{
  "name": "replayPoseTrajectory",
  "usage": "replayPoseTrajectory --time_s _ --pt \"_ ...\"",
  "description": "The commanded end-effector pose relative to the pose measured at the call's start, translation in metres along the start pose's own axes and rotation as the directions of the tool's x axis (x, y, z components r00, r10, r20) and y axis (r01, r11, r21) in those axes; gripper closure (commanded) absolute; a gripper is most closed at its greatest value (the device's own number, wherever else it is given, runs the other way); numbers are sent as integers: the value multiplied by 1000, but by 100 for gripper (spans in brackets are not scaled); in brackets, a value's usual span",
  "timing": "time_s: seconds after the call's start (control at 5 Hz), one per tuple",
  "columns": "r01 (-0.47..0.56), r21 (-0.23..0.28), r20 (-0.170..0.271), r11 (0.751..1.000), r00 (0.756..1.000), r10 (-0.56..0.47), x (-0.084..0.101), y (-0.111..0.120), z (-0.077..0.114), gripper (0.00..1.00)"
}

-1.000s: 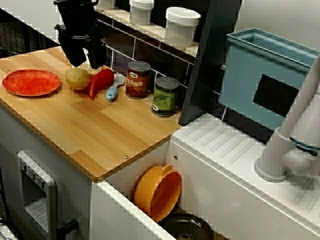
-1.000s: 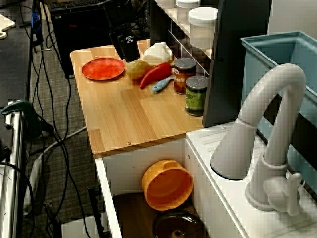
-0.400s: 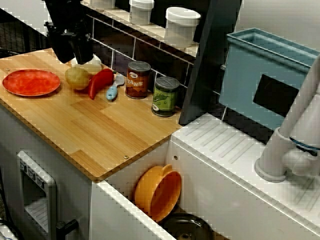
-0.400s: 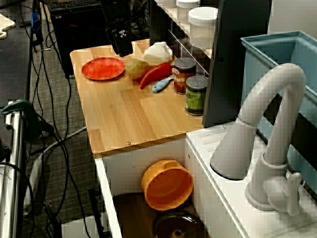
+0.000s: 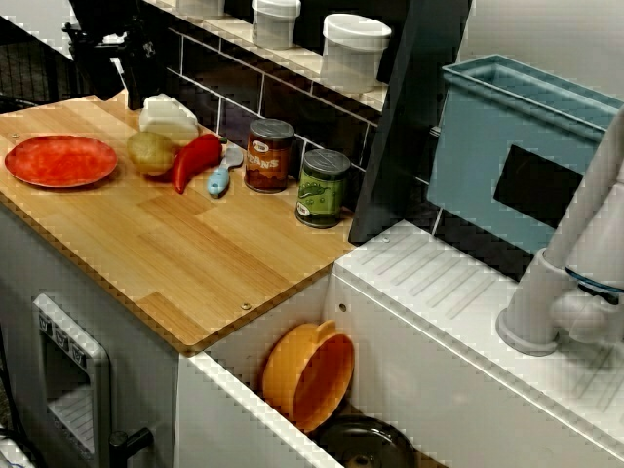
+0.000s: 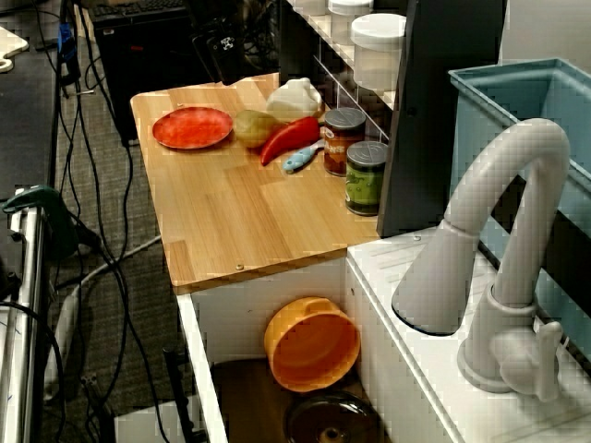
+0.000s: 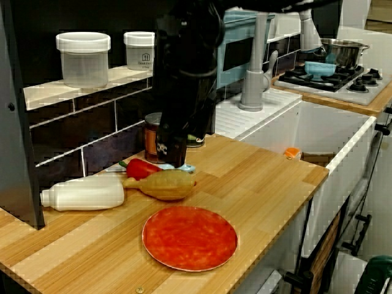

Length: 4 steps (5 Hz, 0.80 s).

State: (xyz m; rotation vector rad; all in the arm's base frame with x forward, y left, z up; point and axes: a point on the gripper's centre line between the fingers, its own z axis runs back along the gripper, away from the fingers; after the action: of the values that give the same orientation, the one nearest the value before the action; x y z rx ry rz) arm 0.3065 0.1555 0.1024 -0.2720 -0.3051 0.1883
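Hand: your hand (image 7: 171, 154) has backed toward the rear-left corner since a second ago; it hangs empty, and you cannot tell how wide it stands.
Potato: the potato (image 5: 150, 152) lies on the tabletop (image 5: 195, 255), below the hand and apart from it. It is likely firm, light and rounded, so grip across its middle.
Neighbours: red pepper (image 5: 197, 158) just beside it; white bottle (image 5: 168, 115) just behind; red plate (image 5: 60, 160) near.

Countertop (image 5: 195, 244) smooth wood; plate (image 5: 60, 160) likely matt plastic; bottle (image 7: 82, 193) smooth plastic; pepper (image 5: 198, 156) glossy; can (image 5: 268, 154) metal, paper label.
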Motion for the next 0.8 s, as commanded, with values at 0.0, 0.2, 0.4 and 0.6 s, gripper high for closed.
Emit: replayPoseTrajectory --time_s 0.0,0.2,0.4,0.6 --pt "-238 162 234 958 952 197 2 -18 -22 0" --pt "-272 131 195 953 950 245 5 -24 -33 0" --pt "-223 127 154 967 967 203 5 -31 -31 0" --pt "-157 122 118 980 983 143 2 -35 -23 0"
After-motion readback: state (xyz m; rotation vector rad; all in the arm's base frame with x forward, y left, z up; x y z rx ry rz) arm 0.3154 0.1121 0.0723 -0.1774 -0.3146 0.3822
